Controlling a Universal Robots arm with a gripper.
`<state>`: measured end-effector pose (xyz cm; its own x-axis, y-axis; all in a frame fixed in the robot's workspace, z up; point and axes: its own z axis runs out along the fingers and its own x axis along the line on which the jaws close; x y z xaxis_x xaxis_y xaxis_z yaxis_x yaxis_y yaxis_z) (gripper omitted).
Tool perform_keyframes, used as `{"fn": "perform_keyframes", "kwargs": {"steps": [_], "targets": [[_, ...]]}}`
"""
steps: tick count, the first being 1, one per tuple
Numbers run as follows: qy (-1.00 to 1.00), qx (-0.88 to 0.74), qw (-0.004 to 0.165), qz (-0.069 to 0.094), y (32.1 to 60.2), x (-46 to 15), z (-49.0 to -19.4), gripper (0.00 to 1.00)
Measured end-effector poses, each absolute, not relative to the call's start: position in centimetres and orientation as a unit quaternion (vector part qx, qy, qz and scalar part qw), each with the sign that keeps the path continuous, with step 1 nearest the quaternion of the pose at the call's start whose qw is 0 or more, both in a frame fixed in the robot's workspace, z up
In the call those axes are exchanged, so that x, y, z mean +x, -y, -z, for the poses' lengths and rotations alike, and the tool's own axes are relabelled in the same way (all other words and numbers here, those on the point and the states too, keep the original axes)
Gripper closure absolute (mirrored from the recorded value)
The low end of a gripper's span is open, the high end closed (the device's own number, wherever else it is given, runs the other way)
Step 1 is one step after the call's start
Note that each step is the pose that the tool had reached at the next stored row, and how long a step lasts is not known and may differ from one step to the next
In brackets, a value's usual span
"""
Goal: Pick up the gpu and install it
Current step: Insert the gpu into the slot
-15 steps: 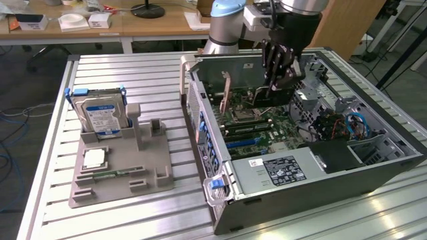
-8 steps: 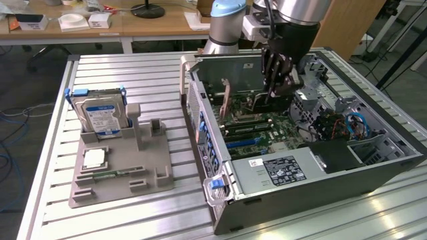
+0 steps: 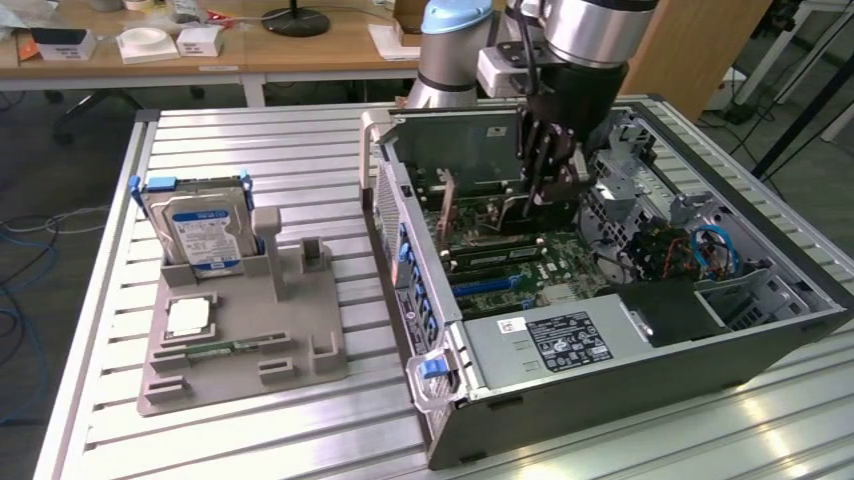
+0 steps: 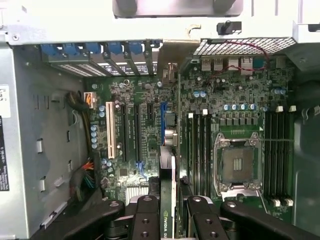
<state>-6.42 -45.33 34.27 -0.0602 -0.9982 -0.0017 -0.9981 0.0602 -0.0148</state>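
**A:** What does the wrist view give?

**B:** The gripper (image 4: 172, 220) has its two black fingers (image 4: 147, 220) opening on either side of the gpu (image 4: 169, 195). The card stands edge-on between them, and the grip is letting go of it. A label with green lettering sits on the card right at the grip.

**A:** And where is the card?

**B:** It is inside the open computer case (image 4: 40, 150), over the motherboard (image 4: 240, 100). It runs from the fingers toward the row of blue clips (image 4: 100, 49) on the rear wall. Its silver bracket (image 4: 172, 55) is close against that wall. The card lies just beside the blue slot (image 4: 163, 120), between the white slot (image 4: 109, 130) and the CPU socket (image 4: 237, 162). I cannot tell whether its lower edge is down in a slot.

**A:** Now the exterior view?

**B:** The arm (image 3: 587, 40) reaches down from above, and the gripper (image 3: 545, 195) hangs low inside the case (image 3: 601, 400), over the green board. The card under the fingers is thin from here and hard to pick out. The power supply (image 3: 561, 340) sits in the near corner. Blue cables (image 3: 714, 245) curl toward the exterior view's right.

**A:** Anything outside the case?

**B:** A grey fixture (image 3: 240, 370) stands on the slatted metal table (image 3: 267, 140), on the exterior view's left of the case. It holds a hard drive (image 3: 200, 230) upright, showing its blue-white label. A narrow green memory stick (image 3: 230, 347) lies flat in the fixture.
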Motion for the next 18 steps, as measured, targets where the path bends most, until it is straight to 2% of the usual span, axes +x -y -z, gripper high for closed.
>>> {"fn": "perform_keyframes", "kwargs": {"steps": [10,18], "targets": [[-0.729,-0.685,-0.004,-0.004,45.3,-6.4,-33.1,0.74],[-0.728,-0.685,-0.004,-0.004,45.3,-6.1,-32.1,0.74]]}}
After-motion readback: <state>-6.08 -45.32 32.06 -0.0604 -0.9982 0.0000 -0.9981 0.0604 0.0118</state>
